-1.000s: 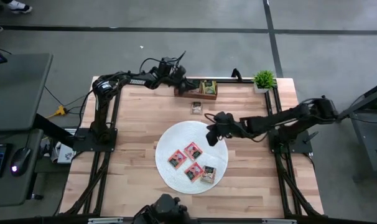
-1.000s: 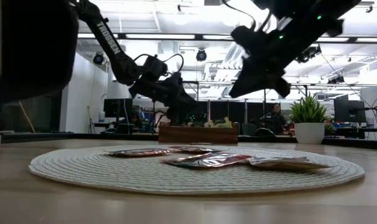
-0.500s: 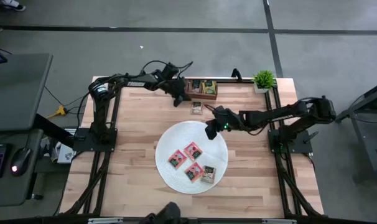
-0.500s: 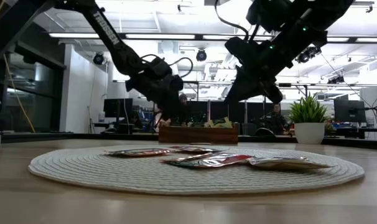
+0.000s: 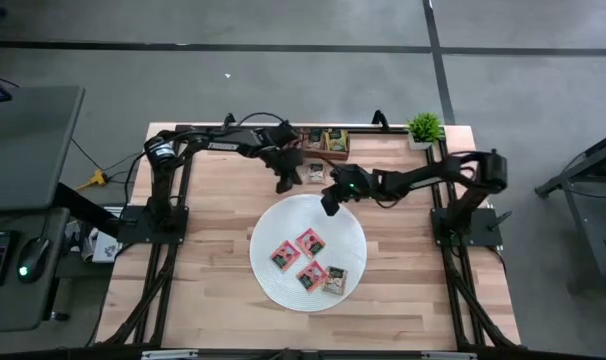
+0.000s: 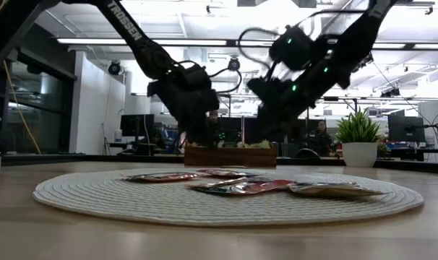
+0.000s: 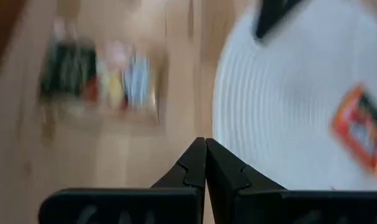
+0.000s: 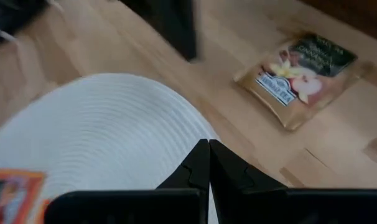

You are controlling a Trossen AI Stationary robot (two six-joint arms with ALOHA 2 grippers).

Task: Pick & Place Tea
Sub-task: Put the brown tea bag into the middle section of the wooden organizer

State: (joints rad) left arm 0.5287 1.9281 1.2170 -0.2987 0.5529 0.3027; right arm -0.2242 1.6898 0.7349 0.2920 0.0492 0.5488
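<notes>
From above, the left gripper point(image 5: 282, 184) and right gripper point(image 5: 329, 205) both hover with jaws together and empty, either side of a loose tea packet point(image 5: 315, 173) on the table point(image 5: 213, 250), just off the mat point(image 5: 358, 240); four more packets sit on the mat, others in the tray point(image 5: 324, 151).

Low view hides the loose packet.

The right wrist view shows it best, ahead of the tips point(image 8: 208, 148). I'd open before descending, straddling an edge.

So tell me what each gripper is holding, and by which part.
Nothing is held. The left gripper and right gripper are both shut on nothing, above the table near the round white woven mat.
</notes>
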